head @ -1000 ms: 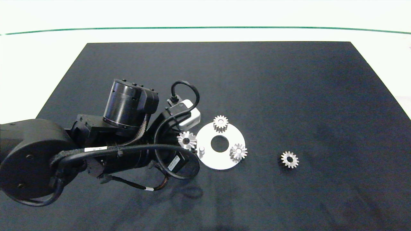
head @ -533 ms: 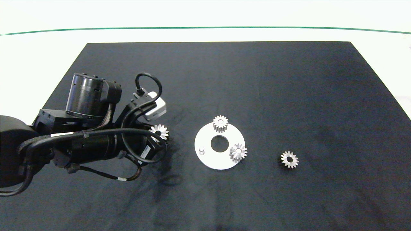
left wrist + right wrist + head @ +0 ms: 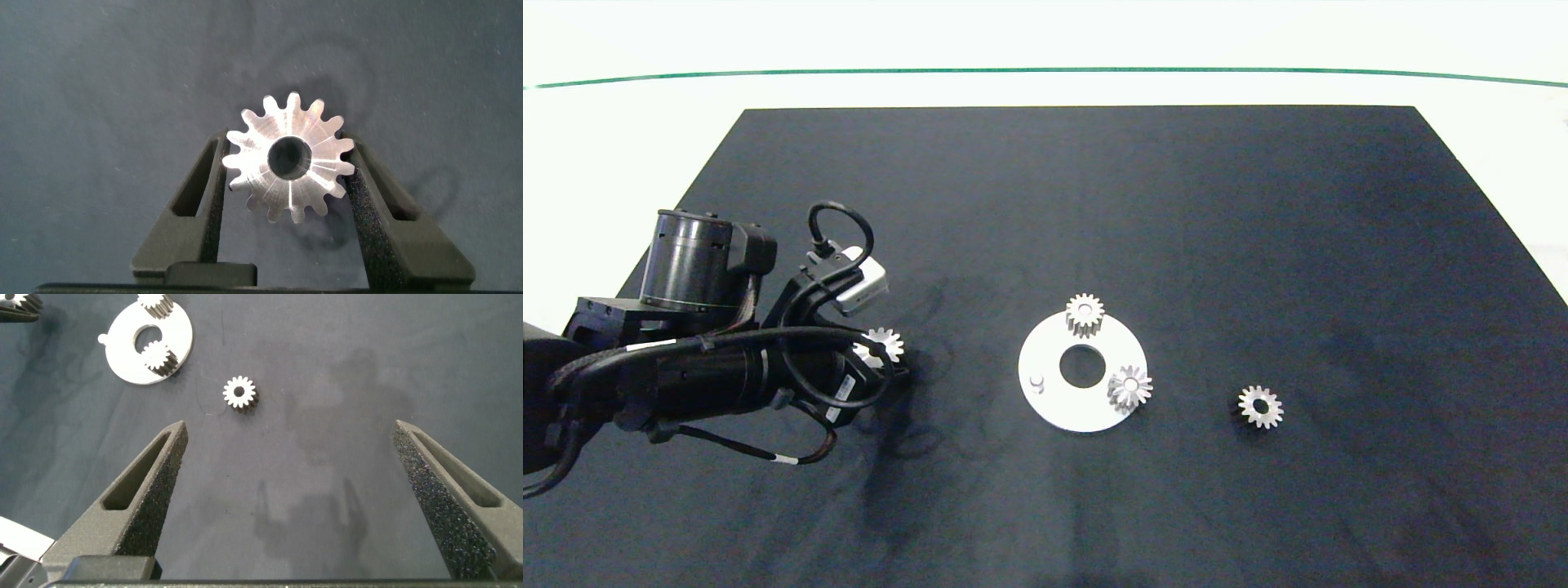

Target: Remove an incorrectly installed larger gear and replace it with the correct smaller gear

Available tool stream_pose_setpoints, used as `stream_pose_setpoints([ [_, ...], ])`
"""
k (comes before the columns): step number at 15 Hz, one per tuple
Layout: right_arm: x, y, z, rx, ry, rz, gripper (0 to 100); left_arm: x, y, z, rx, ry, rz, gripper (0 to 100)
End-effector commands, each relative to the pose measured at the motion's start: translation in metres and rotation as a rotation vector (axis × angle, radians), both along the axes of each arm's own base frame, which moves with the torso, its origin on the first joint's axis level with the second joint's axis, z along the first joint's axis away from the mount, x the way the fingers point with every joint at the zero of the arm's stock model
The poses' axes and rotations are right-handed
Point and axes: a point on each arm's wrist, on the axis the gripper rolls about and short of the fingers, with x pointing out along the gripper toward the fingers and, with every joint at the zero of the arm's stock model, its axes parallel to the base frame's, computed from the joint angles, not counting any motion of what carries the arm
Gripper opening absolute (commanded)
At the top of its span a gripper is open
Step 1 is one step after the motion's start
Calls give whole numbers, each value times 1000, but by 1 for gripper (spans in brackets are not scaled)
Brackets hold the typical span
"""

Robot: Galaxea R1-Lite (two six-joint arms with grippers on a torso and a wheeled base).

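The larger gear (image 3: 288,159) is pinched in the left pincer (image 3: 286,192), well left of the white disc (image 3: 1054,408). It should be lowered flat onto the tabletop (image 3: 1094,204) before release. The right pincer (image 3: 298,490) is spread short of the smaller gear (image 3: 239,392).

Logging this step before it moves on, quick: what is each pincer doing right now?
Left pincer: closed on the larger gear, left of the round plate.
Right pincer: open, holding nothing, short of the smaller gear.
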Motion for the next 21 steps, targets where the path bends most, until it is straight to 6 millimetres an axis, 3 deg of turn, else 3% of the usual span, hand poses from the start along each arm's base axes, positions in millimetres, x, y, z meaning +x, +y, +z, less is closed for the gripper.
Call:
stream_pose_setpoints([
  [1, 0, 0, -1, -1, 3, 2, 100, 0, 5, -6, 6, 21, 13, 34],
  [7, 0, 0, -3, -2, 7, 2, 100, 0, 6, -11, 7, 39, 10, 34],
  [8, -1, 0, -2, -1, 6, 2, 100, 0, 6, -12, 9, 43, 10, 100],
  [14, 0, 0, -3, -3, 9, -2, 100, -3, 6, -8, -9, 34, -1, 100],
  [18, 6, 1, -5, -15, 39, -14, 100, -22, 12, 18, -56, -58, -14, 100],
  [21, 24, 5, -9, -31, 112, 7, 100, -47, 19, 42, -152, -127, 23, 100],
])
